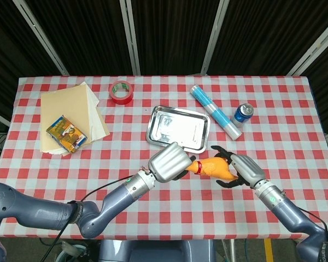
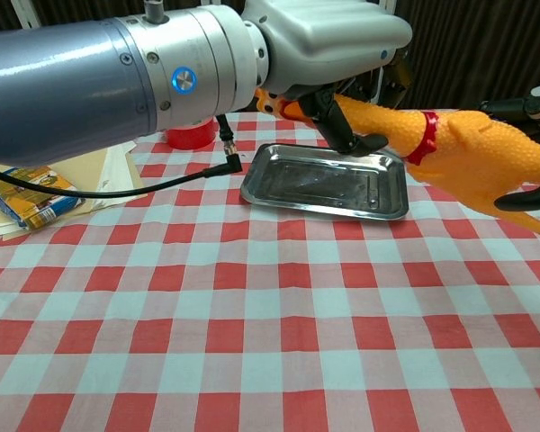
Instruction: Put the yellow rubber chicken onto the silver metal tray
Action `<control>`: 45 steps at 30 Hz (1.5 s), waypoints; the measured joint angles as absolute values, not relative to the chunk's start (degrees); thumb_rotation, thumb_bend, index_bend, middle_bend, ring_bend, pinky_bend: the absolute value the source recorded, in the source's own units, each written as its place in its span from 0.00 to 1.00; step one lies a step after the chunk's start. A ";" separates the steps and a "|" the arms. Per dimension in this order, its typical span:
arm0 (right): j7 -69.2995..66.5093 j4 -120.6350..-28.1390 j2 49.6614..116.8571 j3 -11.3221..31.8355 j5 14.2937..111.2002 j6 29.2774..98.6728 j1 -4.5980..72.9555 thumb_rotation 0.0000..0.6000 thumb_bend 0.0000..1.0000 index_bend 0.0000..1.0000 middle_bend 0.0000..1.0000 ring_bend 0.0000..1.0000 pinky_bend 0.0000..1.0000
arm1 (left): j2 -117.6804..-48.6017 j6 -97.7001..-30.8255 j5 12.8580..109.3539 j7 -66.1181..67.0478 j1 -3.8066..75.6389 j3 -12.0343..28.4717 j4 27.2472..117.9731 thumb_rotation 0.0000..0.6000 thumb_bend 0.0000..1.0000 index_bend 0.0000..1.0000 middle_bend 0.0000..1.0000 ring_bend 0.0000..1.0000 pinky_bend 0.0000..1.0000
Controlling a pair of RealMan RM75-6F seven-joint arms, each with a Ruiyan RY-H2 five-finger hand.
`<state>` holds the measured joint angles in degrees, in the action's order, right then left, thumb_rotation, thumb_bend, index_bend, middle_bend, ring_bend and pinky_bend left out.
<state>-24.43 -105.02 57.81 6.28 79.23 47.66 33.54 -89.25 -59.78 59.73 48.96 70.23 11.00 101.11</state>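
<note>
Both hands meet at the yellow rubber chicken (image 1: 212, 167), which we see lifted clear of the checked tablecloth (image 1: 153, 136) in the chest view. The left hand (image 1: 167, 162) has its fingers (image 2: 353, 137) curled around the chicken's neck, with the head (image 2: 272, 103) poking out on the far side of that hand. We read this hand as grasping the chicken. The right hand (image 1: 245, 168) lies against the chicken's body; dark fingers (image 1: 223, 151) spread over the top and underside of the body. In the chest view only those fingertips (image 2: 525, 200) show at the frame's right edge, cradling the body rather than clenched tight. We read this hand too as holding the chicken. A red band (image 2: 420, 138) circles the neck between the two hands.

The silver metal tray (image 1: 155, 129) lies on the cloth just beyond the left hand, and nothing lies in it. In the chest view the chicken's neck crosses above the tray's far right corner, while its body hangs to the right of the tray.

Beyond the right hand lie a blue-and-white rolled packet (image 1: 214, 112) and a blue can (image 1: 242, 113). Well to the left of the left hand we see tan paper sheets (image 1: 76, 109) with a small printed box (image 1: 66, 133) on them. A red tape roll (image 1: 121, 91) lies beyond the tray.
</note>
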 measured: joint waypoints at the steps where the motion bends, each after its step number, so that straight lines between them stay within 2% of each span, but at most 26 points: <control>1: -24.83 -104.92 57.74 6.22 79.52 47.64 33.52 1.00 0.28 0.07 0.27 0.23 0.34 | -89.37 -59.77 59.73 48.96 70.22 10.99 101.06 1.00 0.75 0.73 0.79 0.67 0.76; 9: -26.28 -104.14 57.67 5.97 80.34 47.25 33.67 1.00 0.28 0.16 0.27 0.23 0.34 | -89.78 -59.60 59.71 49.42 70.22 10.95 100.92 1.00 0.75 0.73 0.79 0.67 0.76; 12: -26.50 -103.96 57.69 6.01 80.27 47.22 33.72 1.00 0.28 0.22 0.28 0.27 0.34 | -90.12 -59.30 59.57 49.64 70.35 10.87 100.86 1.00 0.75 0.73 0.79 0.67 0.76; 15: -26.71 -103.73 57.79 6.09 80.05 47.22 33.75 1.00 0.28 0.35 0.34 0.37 0.41 | -90.50 -59.12 59.52 49.80 70.45 10.76 100.80 1.00 0.75 0.73 0.79 0.67 0.76; 16: -26.78 -103.64 57.85 6.14 79.95 47.22 33.76 1.00 0.29 0.42 0.39 0.42 0.46 | -90.61 -59.07 59.53 49.90 70.48 10.70 100.76 1.00 0.75 0.73 0.79 0.67 0.76; 19: -26.79 -103.30 58.11 6.37 79.56 47.53 33.75 1.00 0.41 0.59 0.52 0.58 0.61 | -90.94 -58.78 59.47 50.22 70.59 10.45 100.81 1.00 0.75 0.73 0.79 0.67 0.76; 21: -26.88 -103.15 58.28 6.49 79.31 47.69 33.71 1.00 0.53 0.70 0.61 0.68 0.70 | -91.06 -58.72 59.47 50.41 70.60 10.30 100.93 1.00 0.75 0.73 0.79 0.67 0.76; 27: -26.94 -102.47 58.95 6.69 79.53 48.58 33.53 1.00 0.75 0.96 0.81 0.89 0.86 | -91.02 -58.38 59.05 50.20 70.49 10.24 101.54 1.00 0.75 0.73 0.79 0.67 0.76; 29: -26.96 -102.32 59.11 6.75 79.62 48.81 33.49 1.00 0.81 0.99 0.86 0.94 0.90 | -90.90 -58.29 58.89 50.00 70.44 10.31 101.89 1.00 0.75 0.73 0.79 0.67 0.76; 32: -27.02 -102.12 59.32 6.85 79.72 49.22 33.42 1.00 0.86 1.00 0.91 0.99 0.93 | -90.66 -58.28 58.82 50.11 70.44 10.40 102.20 1.00 0.75 0.73 0.79 0.67 0.76; 36: -27.03 -102.03 59.45 6.88 79.88 49.60 33.28 1.00 0.87 1.00 0.92 0.99 0.93 | -90.55 -58.28 58.72 50.32 70.44 10.37 102.40 1.00 0.75 0.73 0.79 0.67 0.76; 39: -26.98 -102.03 59.51 6.96 79.76 50.18 33.07 1.00 0.87 0.99 0.91 0.94 0.91 | -90.58 -58.33 58.59 50.47 70.43 10.31 102.40 1.00 0.75 0.72 0.78 0.67 0.76; 41: -26.99 -102.05 59.57 7.04 79.64 50.79 32.79 1.00 0.85 0.88 0.83 0.81 0.83 | -90.59 -58.39 58.51 50.62 70.44 10.31 102.33 1.00 0.75 0.72 0.78 0.67 0.76; 43: -27.03 -102.15 59.44 6.94 79.90 51.03 32.58 1.00 0.75 0.72 0.71 0.67 0.73 | -90.55 -58.52 58.49 50.75 70.45 10.38 102.24 1.00 0.75 0.72 0.78 0.67 0.76; 45: -27.17 -102.27 59.18 6.79 80.31 51.05 32.51 1.00 0.56 0.51 0.57 0.51 0.60 | -90.49 -58.76 58.65 50.90 70.45 10.48 102.04 1.00 0.75 0.72 0.79 0.67 0.76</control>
<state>-27.17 -102.27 59.18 6.79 80.31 51.05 32.51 -90.49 -58.76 58.65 50.90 70.45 10.48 102.04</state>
